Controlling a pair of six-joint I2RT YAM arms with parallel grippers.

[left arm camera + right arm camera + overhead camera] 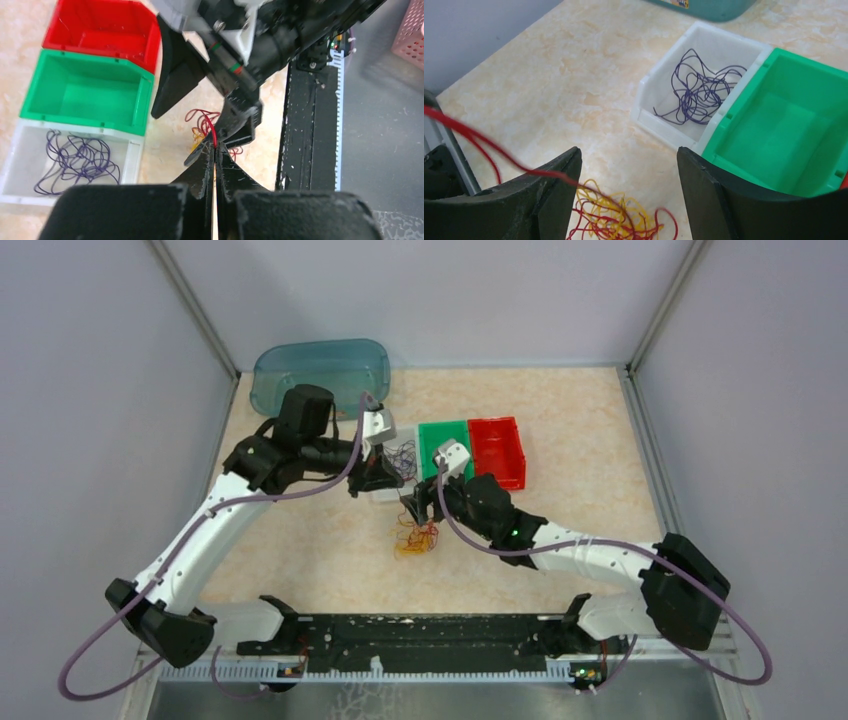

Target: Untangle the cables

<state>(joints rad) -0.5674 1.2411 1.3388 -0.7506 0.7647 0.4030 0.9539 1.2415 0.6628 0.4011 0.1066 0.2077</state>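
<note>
A tangle of red and yellow cables (418, 538) lies on the table in front of the bins. My left gripper (215, 148) is shut on one red cable (211, 131), which rises from that tangle (200, 135). In the top view the left gripper (385, 483) hovers just left of the right gripper (418, 505). My right gripper (628, 152) stands open above the red and yellow tangle (619, 220). The taut red cable (489, 145) crosses its left finger (549, 185). A purple cable (699, 95) lies loose in the white bin (647, 100).
A white bin (386, 495), a green bin (445, 445) and a red bin (497, 450) stand in a row mid-table. A teal tub (320, 370) sits at the back left. The black base rail (420, 630) runs along the near edge. Grey walls enclose the table.
</note>
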